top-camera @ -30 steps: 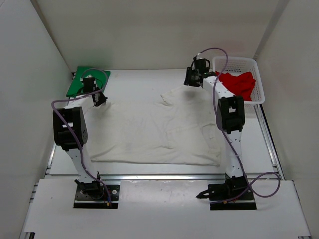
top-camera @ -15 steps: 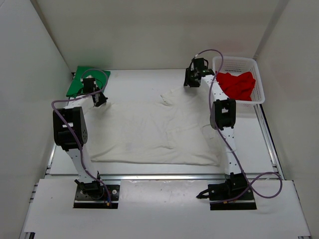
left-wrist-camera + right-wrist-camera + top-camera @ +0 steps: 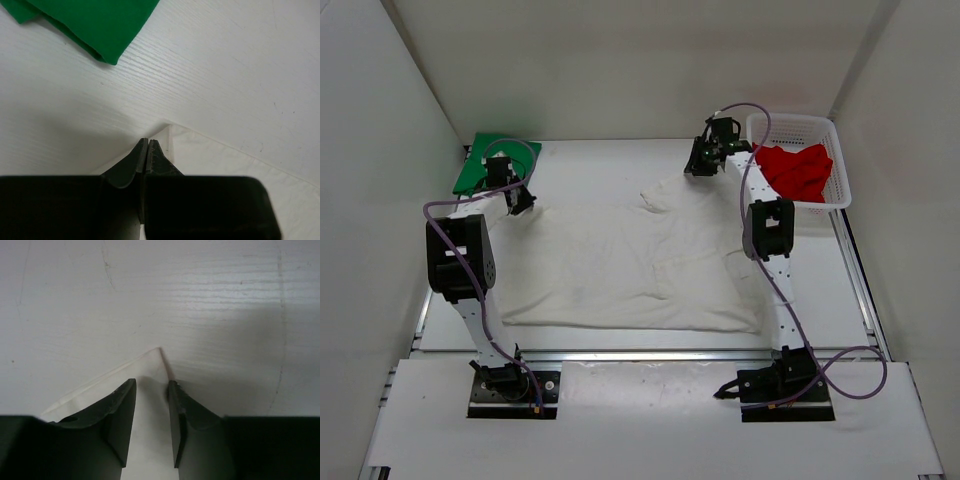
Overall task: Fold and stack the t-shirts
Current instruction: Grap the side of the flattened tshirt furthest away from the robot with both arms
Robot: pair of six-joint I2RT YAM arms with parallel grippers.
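White t-shirt [image 3: 630, 260]: spread flat on the tabletop [image 3: 600, 165] between both arms
Left tool [image 3: 148, 145]: fingers pressed together, pinching its far-left corner
Right tool [image 3: 150, 384]: fingers spread astride its far-right corner, cloth lying between them
Green t-shirt [image 3: 478, 168]: folded, just beyond the left arm's tool
Red t-shirt [image 3: 798, 168]: crumpled in the basket [image 3: 790, 122]

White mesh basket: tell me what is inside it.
A crumpled red t-shirt fills most of the basket. Anything lying beneath the shirt is covered and cannot be seen.
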